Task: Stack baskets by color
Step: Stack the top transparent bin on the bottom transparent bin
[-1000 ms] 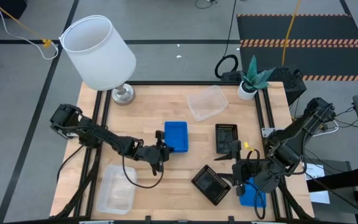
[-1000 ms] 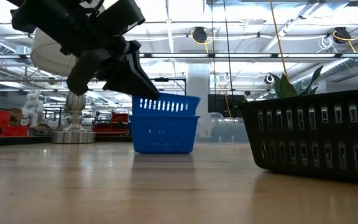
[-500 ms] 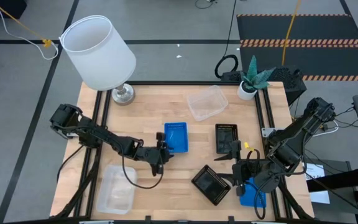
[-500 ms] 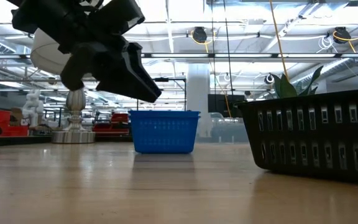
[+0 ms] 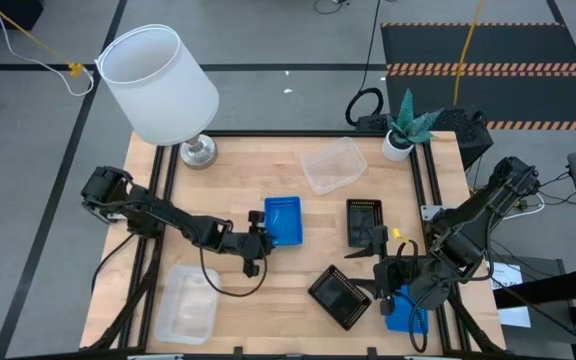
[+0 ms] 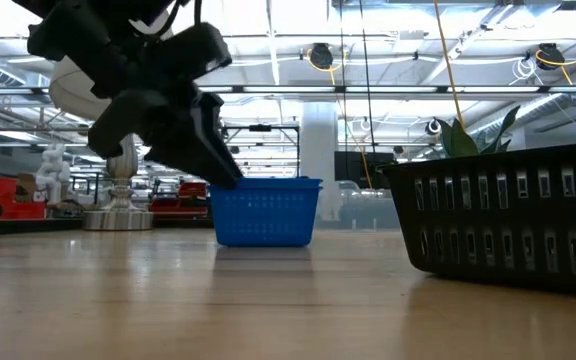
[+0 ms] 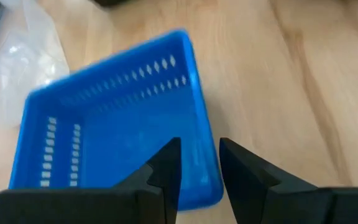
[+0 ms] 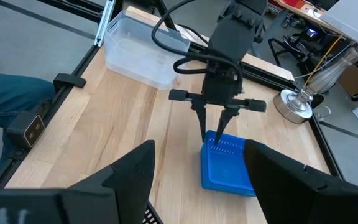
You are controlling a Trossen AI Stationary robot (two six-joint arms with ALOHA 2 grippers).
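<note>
A blue basket [image 5: 283,219] is seen near the middle of the wooden tabletop [image 5: 258,170], resting flat with its open side up and nothing loose inside it. The left end effector [image 5: 255,245] is positioned just beside the basket's near-left corner, raised slightly above the rim in the low view. In the left wrist view its two dark fingers [image 7: 166,168] are parted by a narrow gap with the basket's short wall below them; nothing is grasped, so the end effector is released.

A black basket [image 5: 364,221] is placed to the right of the blue one, and a second black basket [image 5: 339,296] is set at an angle nearer the front edge; whether anything is nested in either cannot be told. A clear translucent basket [image 5: 333,164] is seen toward the back of the tabletop, tilted, and another clear one [image 5: 188,303] lies at the front left corner; the count of trays stacked there cannot be told. A further blue basket [image 5: 398,307] is visible at the front right edge, partly hidden under the right arm.

The right end effector [image 5: 381,268] is held near the front right, between the two black baskets, with its fingers [image 8: 135,174] spread wide and grasping nothing.

A white lampshade [image 5: 158,84] on a metal base and a small potted plant [image 5: 405,127] are found at the back corners.
</note>
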